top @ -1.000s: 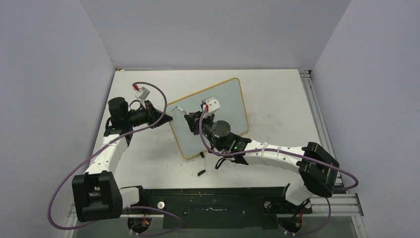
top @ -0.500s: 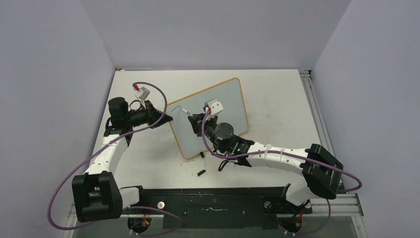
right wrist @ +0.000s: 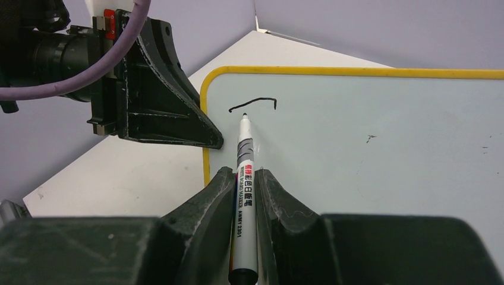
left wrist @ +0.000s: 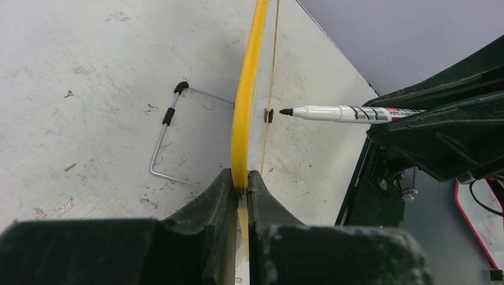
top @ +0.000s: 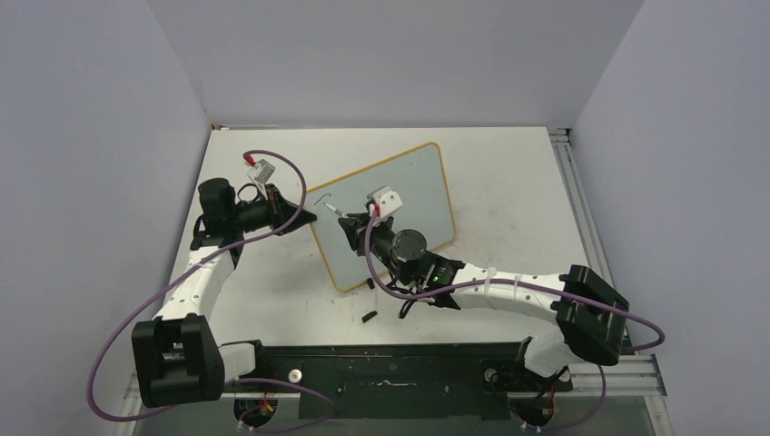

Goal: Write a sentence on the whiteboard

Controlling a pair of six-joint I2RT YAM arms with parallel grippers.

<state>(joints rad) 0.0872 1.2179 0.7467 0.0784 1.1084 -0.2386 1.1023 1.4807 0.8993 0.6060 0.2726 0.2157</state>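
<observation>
Whiteboard [top: 419, 184] stands propped at a tilt in the middle of the table [top: 518, 173], its yellow frame [left wrist: 245, 101] pinched at the left edge by the left gripper [left wrist: 239, 178], whose fingers are clenched on that frame. A wire leg [left wrist: 163, 139] rests on the table behind it. The right gripper [right wrist: 242, 178] is clamped shut around a black whiteboard marker [right wrist: 245, 157], tip forward. Only one short hooked stroke [right wrist: 254, 102] of the sentence is on the board, near its upper left corner, so the writing is judged barely begun. The marker tip sits just below that stroke; in the left wrist view it appears a hair short of the surface, though contact cannot be ruled out. Risks noted: the board is restrained along one edge only, so firm pen pressure could swing or slide it in the left jaws and distort the letters; too light a touch would leave broken strokes; the smooth marker barrel could twist or creep between the right fingers under side load; the right wrist, passing low over the board, could smear fresh ink. Left arm reaches forward with elbow bent and wrist turned toward the board's edge. Right arm stretches leftward well above the table, wrist aimed at the board's upper left.
</observation>
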